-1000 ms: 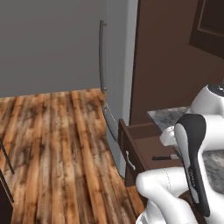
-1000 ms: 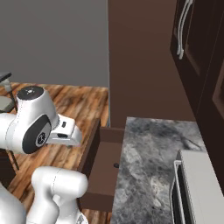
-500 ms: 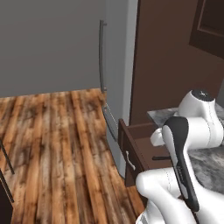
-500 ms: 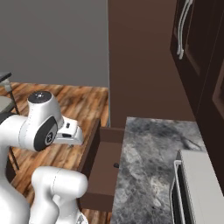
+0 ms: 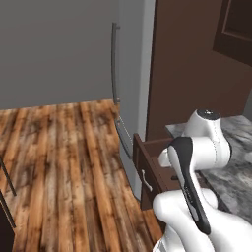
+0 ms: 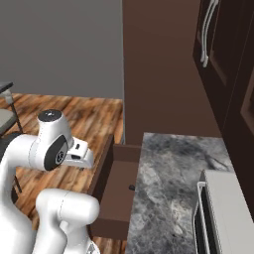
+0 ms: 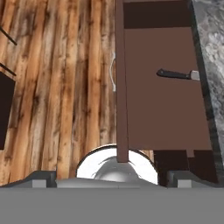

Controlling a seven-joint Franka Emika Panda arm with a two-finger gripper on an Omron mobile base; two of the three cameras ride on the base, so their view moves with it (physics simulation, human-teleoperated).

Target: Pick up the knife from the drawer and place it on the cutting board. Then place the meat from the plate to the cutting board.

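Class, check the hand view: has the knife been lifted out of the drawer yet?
No, the knife lies flat on the floor of the open drawer.

This is a rendered home kitchen. A grey marbled stone worktop [image 6: 168, 183] runs along dark brown cabinetry, with tall cabinet doors [image 6: 218, 44] bearing long silver handles above it. Below the worktop edge an open drawer [image 7: 162, 87] of dark wood holds a black-handled knife [image 7: 177, 75]. A tall grey refrigerator [image 5: 130, 74] with a vertical bar handle stands beside the brown cabinet column. The floor [image 5: 64, 162] is laid in streaked wooden planks, and the far wall is plain grey.
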